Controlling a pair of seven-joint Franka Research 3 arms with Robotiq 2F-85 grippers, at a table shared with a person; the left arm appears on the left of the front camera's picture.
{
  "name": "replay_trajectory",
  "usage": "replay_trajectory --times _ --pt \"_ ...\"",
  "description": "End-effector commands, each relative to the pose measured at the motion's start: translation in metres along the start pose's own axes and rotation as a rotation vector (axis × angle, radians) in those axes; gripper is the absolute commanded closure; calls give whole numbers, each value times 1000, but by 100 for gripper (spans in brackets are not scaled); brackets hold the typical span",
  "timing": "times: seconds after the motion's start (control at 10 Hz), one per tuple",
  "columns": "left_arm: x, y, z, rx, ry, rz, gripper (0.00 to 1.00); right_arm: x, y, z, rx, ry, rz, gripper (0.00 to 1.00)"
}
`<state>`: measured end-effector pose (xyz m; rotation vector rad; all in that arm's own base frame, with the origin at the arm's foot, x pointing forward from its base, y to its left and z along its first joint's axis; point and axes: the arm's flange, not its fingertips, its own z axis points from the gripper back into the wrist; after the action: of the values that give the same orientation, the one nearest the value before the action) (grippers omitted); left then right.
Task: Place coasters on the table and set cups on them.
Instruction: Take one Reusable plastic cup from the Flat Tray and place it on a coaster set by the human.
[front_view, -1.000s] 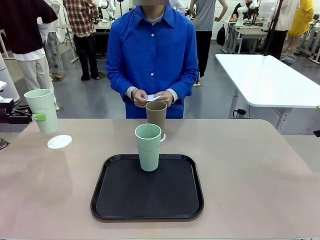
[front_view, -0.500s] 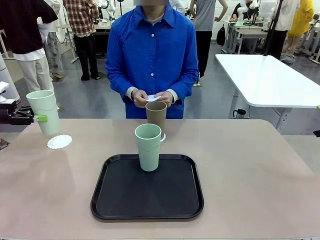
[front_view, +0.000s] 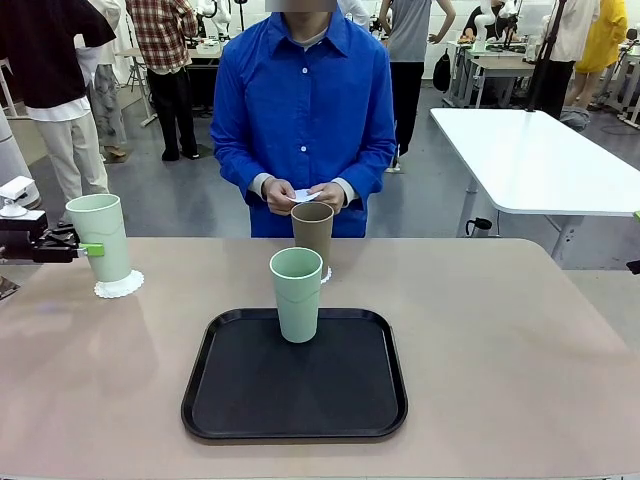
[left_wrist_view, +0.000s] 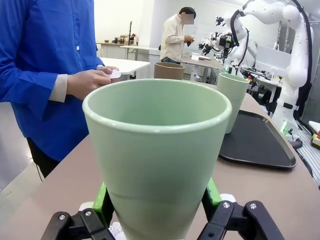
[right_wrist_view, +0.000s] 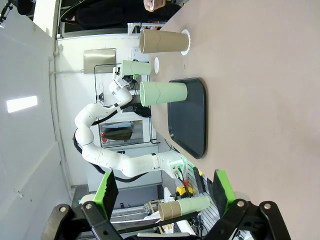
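My left gripper (front_view: 92, 249) is shut on a pale mint cup (front_view: 100, 238) at the table's (front_view: 500, 340) far left. The cup's base sits at a white lacy coaster (front_view: 121, 288); contact I cannot tell. In the left wrist view the green pads (left_wrist_view: 103, 202) clamp the cup (left_wrist_view: 157, 145) on both sides. A brown cup (front_view: 312, 228) stands on a second coaster (front_view: 326, 273) in front of the person. Another mint cup (front_view: 297, 294) stands upright on the black tray (front_view: 295, 400). The person's hands hold a white coaster (front_view: 305, 195). My right gripper (right_wrist_view: 165, 192) is open and holds nothing, off the table's right side.
The person in a blue shirt (front_view: 305, 110) stands at the far edge, hands close to the brown cup. A white table (front_view: 540, 160) stands behind on the right. Bare tabletop lies right of the tray and in front of the left cup.
My left gripper has carried the mint cup to the right and down, from beside the left coaster to over it. The other cups and the person's hands have stayed put.
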<state>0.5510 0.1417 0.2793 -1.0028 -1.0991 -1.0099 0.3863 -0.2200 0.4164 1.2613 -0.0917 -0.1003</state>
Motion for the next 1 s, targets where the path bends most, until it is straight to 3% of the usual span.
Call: replay_trajectory --times 0.0,0.9 --pt "-6 9 7 -29 -40 -30 14 -3 1 -2 8 1 1 0" --pt "-30 28 0 -47 -44 -44 14 -3 1 -2 8 1 1 0"
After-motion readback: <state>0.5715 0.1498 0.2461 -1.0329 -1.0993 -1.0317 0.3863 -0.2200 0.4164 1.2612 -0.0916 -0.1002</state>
